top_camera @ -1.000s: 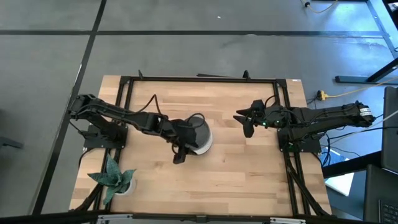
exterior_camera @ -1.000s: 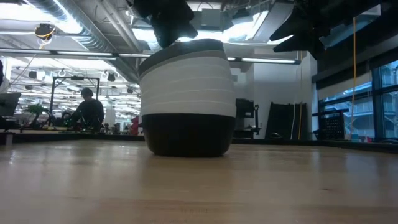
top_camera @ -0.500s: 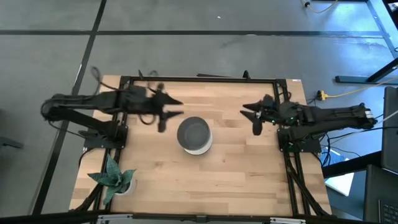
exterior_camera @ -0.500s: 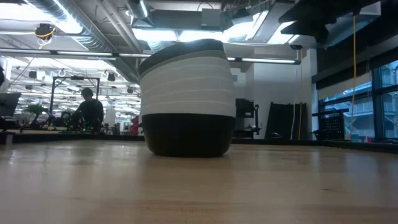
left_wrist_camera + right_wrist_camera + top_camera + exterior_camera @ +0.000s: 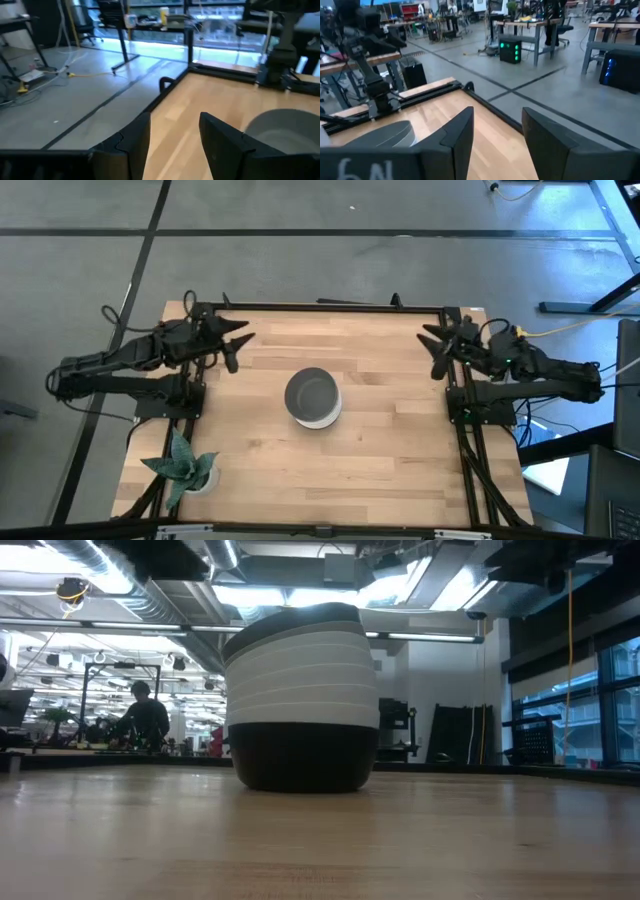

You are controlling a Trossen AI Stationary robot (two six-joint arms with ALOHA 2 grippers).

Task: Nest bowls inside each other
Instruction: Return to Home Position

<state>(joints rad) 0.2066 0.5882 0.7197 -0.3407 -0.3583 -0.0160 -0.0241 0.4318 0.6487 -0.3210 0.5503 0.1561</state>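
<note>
The bowls (image 5: 312,397) stand nested in one stack at the table's middle, its base on the wood. In the low view the stack (image 5: 300,700) shows a black bowl at the bottom, white rims above it and a grey bowl on top. My left gripper (image 5: 238,348) hangs open near the far left corner, well away from the stack. My right gripper (image 5: 431,350) is open near the far right corner, also well away. The left wrist view has the stack (image 5: 285,127) beyond my left gripper (image 5: 175,145). The right wrist view has the stack (image 5: 385,135) beyond my right gripper (image 5: 497,140).
A small green spiky plant (image 5: 185,465) in a pot stands at the near left corner. A black frame rail (image 5: 320,307) runs along the table's far edge, with more rails down both sides. Bare wood lies all around the stack.
My left gripper has pulled back from over the stack, going up and toward the table's far left corner. My right gripper has drawn back toward the far right corner. The stack of bowls has stayed where it was.
</note>
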